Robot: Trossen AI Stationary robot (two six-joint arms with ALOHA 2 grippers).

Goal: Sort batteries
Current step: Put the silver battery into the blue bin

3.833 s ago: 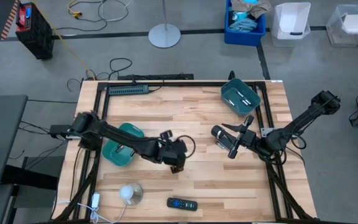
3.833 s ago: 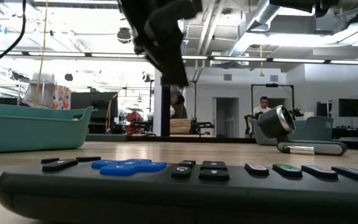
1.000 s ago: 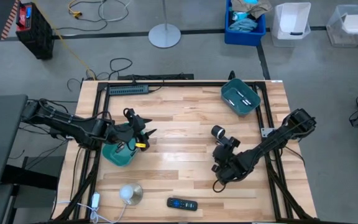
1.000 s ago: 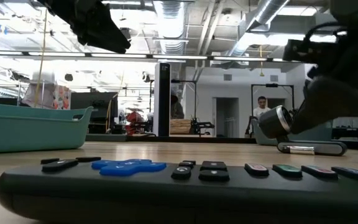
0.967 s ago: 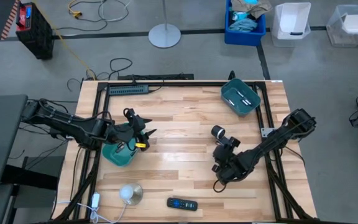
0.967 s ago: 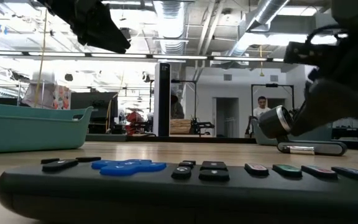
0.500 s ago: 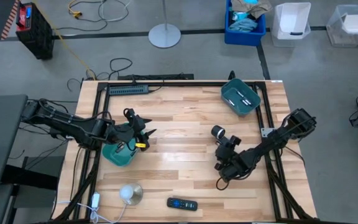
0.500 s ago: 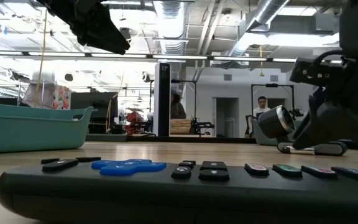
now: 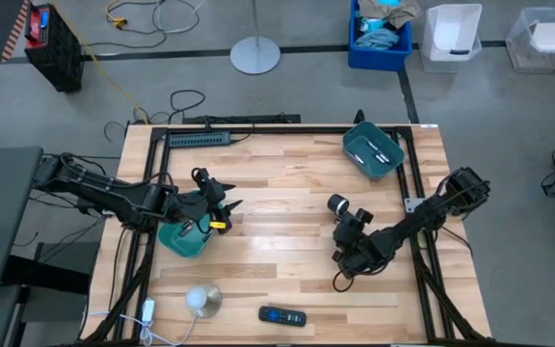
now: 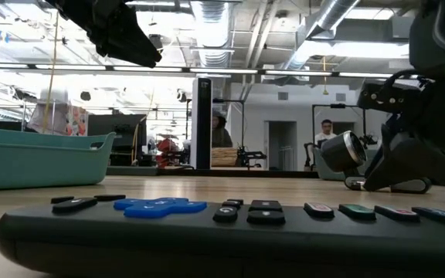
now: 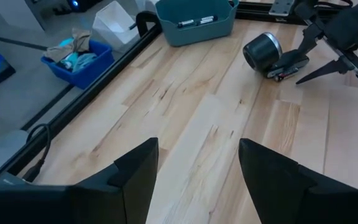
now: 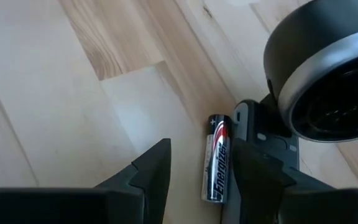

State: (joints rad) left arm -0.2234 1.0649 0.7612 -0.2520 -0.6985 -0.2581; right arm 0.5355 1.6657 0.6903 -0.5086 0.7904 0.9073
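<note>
A black remote control [image 9: 282, 315] is seen nearest, at the front edge of the wooden tabletop [image 9: 277, 183]. Farther in, the right gripper [image 9: 348, 253] is lowered with its fingers apart over a single battery [image 12: 216, 158], which lies flat just beside a black cylinder [image 9: 338, 204]. The left gripper [image 9: 222, 209] is held open above a teal bin [image 9: 189, 236]. More batteries [image 9: 375, 149] are seen in a second teal bin [image 9: 356, 146] at the far corner.
</note>
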